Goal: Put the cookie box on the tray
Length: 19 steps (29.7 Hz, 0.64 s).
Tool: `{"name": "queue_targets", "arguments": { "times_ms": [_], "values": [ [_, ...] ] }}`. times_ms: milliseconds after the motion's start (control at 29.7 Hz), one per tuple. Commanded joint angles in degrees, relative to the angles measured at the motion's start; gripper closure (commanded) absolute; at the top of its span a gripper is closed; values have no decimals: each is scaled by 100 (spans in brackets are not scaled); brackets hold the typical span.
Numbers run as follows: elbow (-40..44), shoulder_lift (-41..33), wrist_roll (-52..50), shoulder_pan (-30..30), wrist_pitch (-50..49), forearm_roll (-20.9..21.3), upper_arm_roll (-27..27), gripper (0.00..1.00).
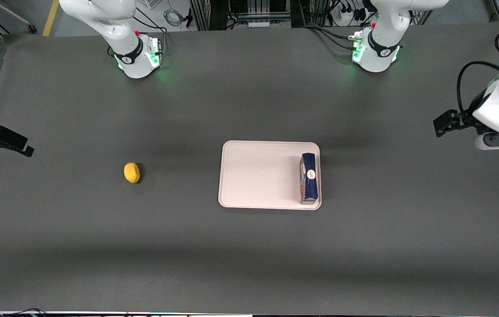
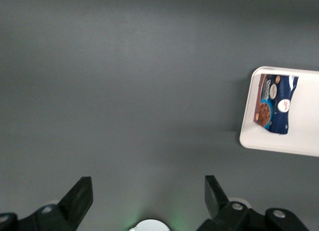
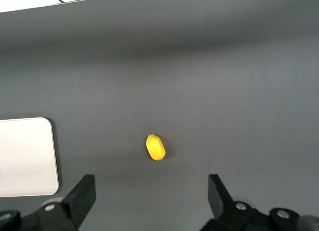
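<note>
Cookie box (image 1: 308, 178), a small flat dark blue carton with a brown-red edge, a chocolate cookie picture and a small white round logo, lies on the large pale pinkish-white rectangular tray (image 1: 258, 176) with rounded corners and a low raised rim. Reading the tray as a clock face in the front view, the carton sits at about three o'clock, its long side running along the rim at the working arm's end, touching or just beside that rim. In the left wrist view the same box (image 2: 274, 103) rests in one corner region of the tray (image 2: 299, 141), printed face up. Outward, the tray rests on the dark grey table (image 1: 249, 246). A small yellow lemon-shaped object (image 1: 131, 172) lies on the table at about nine o'clock from the tray, well apart from it, toward the parked arm's end. The left arm's hand (image 2: 148, 188) hangs over bare table toward the working arm's end, at roughly three o'clock from the tray and well apart from it; its black fingers (image 2: 79, 193) are spread wide, holding nothing.
</note>
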Motion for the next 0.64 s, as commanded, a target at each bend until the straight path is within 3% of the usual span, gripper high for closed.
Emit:
{"name": "queue_targets", "arguments": {
  "times_ms": [0,606],
  "values": [
    [-422,-407,121,-36,220,-139,118,0],
    [-290,-381,323,-36,132,-219,320,0]
  ]
}}
